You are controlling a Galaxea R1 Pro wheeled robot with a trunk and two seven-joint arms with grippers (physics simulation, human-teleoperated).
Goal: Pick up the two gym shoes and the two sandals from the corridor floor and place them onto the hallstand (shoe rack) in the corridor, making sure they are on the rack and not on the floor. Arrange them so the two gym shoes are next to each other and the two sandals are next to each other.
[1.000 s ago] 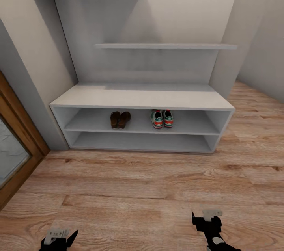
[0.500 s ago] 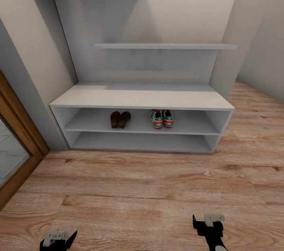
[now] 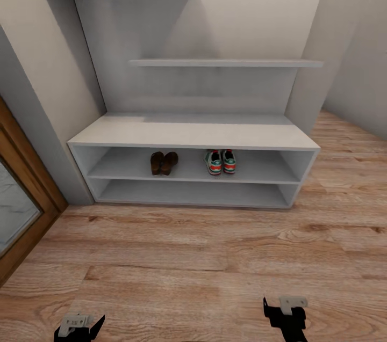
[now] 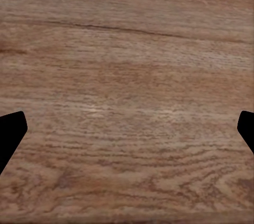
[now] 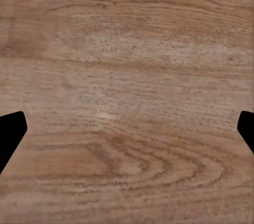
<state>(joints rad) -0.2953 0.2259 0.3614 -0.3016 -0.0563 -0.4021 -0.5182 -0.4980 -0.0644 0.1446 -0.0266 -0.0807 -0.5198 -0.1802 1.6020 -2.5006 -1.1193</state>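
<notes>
In the head view, we see the two sandals (image 3: 164, 162) and the two gym shoes (image 3: 221, 161) side by side on the upper shelf of the hallstand (image 3: 193, 135), heels toward us, well ahead of both arms. The right pincer (image 3: 285, 310) is nearer the gym shoes, the left pincer (image 3: 80, 325) nearer the sandals.

In each wrist view, we see a wide, empty pincer above the corridor floor (image 4: 127, 76).
</notes>
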